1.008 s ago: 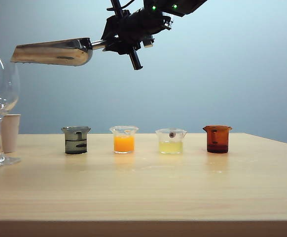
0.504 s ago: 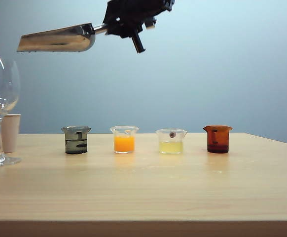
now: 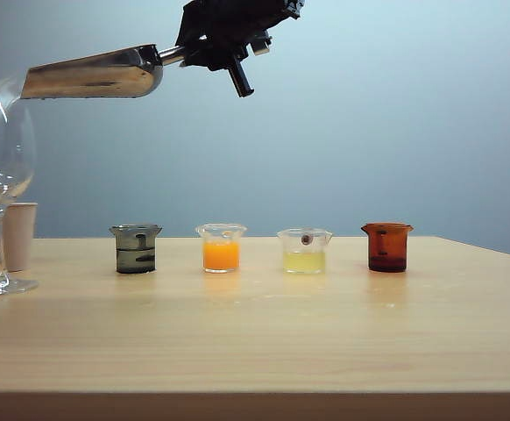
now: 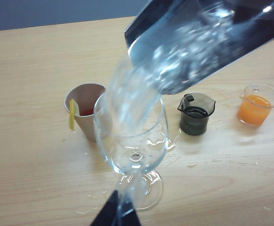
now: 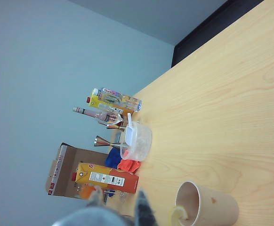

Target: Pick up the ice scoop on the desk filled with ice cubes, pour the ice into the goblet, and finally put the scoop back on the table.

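**Scoop tilted over the goblet, ice spilling**

Exterior view: the right gripper (image 3: 229,39), high above the desk (image 3: 255,333), is clamped on the handle of the ice scoop (image 3: 93,74), whose mouth touches the rim of the goblet (image 3: 1,167) at the left edge. Four small beakers (image 3: 220,247) line the middle; the front stays bare.

Left wrist view: ice cubes (image 4: 141,89) stream from the scoop into the goblet, beside a paper cup (image 4: 83,110). The left gripper (image 4: 116,214) shows only a dark tip; its state cannot be told.

Right wrist view: bottles and cartons (image 5: 106,176) crowd the desk's far edge.
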Motion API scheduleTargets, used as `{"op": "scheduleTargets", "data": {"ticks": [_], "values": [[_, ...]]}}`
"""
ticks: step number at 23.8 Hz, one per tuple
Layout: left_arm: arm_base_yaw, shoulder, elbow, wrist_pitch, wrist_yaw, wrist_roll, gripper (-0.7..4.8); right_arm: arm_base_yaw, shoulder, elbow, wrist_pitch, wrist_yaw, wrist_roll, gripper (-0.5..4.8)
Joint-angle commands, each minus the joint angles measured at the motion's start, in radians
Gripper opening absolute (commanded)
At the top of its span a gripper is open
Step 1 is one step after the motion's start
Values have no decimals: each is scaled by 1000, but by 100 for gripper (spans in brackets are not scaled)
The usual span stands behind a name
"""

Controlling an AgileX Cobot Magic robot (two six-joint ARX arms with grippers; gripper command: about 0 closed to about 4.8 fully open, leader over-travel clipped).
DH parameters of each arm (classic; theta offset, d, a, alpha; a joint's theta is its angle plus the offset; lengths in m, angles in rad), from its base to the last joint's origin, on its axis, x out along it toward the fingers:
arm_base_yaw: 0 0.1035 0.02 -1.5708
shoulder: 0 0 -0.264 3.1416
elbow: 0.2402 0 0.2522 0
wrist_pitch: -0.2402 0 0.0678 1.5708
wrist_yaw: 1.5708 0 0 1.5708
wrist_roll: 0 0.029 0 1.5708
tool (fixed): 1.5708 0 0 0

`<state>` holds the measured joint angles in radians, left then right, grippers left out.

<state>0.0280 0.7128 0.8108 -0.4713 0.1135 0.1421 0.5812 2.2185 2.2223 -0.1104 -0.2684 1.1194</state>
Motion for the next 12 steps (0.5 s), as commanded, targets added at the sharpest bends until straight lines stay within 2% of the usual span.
{"op": "scheduleTargets", "data": {"ticks": [1,12], "values": [[0,-2,5,9,2,3,4,1,-11,8,39,0,5,-9],[0,-2,5,9,2,3,4,1,-11,8,39,-20,-15,-9]]}}
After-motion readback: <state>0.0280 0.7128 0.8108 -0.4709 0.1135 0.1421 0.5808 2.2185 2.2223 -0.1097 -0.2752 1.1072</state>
